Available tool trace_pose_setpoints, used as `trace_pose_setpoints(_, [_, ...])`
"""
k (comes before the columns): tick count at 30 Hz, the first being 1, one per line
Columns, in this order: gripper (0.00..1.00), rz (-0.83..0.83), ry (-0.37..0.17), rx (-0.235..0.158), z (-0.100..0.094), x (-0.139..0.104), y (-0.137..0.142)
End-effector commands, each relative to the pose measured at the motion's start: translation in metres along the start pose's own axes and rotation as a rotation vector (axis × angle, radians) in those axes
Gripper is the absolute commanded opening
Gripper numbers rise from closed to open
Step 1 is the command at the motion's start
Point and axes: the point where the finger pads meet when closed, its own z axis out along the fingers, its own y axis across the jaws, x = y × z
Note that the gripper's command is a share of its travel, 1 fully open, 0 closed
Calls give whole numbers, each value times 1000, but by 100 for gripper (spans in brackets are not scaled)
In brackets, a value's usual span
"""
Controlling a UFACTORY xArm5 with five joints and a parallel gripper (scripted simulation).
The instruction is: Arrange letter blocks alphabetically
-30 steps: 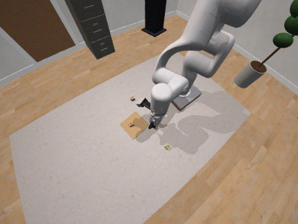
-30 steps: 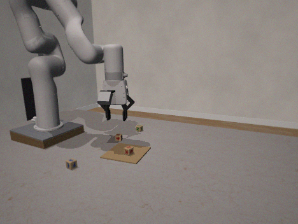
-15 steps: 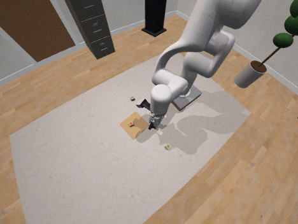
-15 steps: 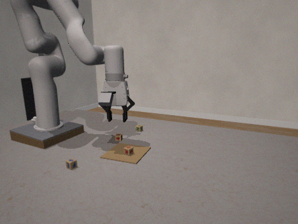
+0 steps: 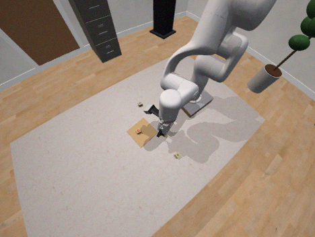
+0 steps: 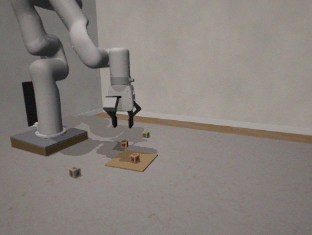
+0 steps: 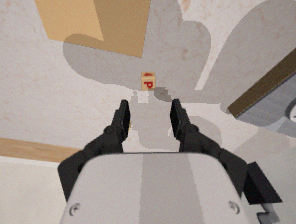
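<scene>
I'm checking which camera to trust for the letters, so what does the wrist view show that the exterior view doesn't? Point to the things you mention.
Only wrist: a readable red P on the nearby block [image 7: 148, 82] [image 6: 124, 144].
Only exterior: the blue-lettered block [image 6: 75, 172] and the block on the mat [image 6: 135, 158].
Both: the mat [image 7: 75, 20] [image 6: 117, 163], that P block off it, and the open, empty gripper [image 7: 150, 107] [image 6: 123, 125].

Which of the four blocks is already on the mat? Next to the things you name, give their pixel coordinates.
The block with red markings [image 5: 138, 131] [image 6: 135, 158] resting on the tan mat [image 5: 141, 143] [image 6: 117, 163]; the other three blocks all sit off the mat.
</scene>
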Motion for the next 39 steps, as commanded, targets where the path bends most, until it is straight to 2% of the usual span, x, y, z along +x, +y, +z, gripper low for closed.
trace_pose_setpoints(1, [63,0,0,3,-1,0,-1])
trace_pose_setpoints(17, [63,0,0,3,4,1,-1])
trace_pose_setpoints(39, [63,0,0,3,33,1,-1])
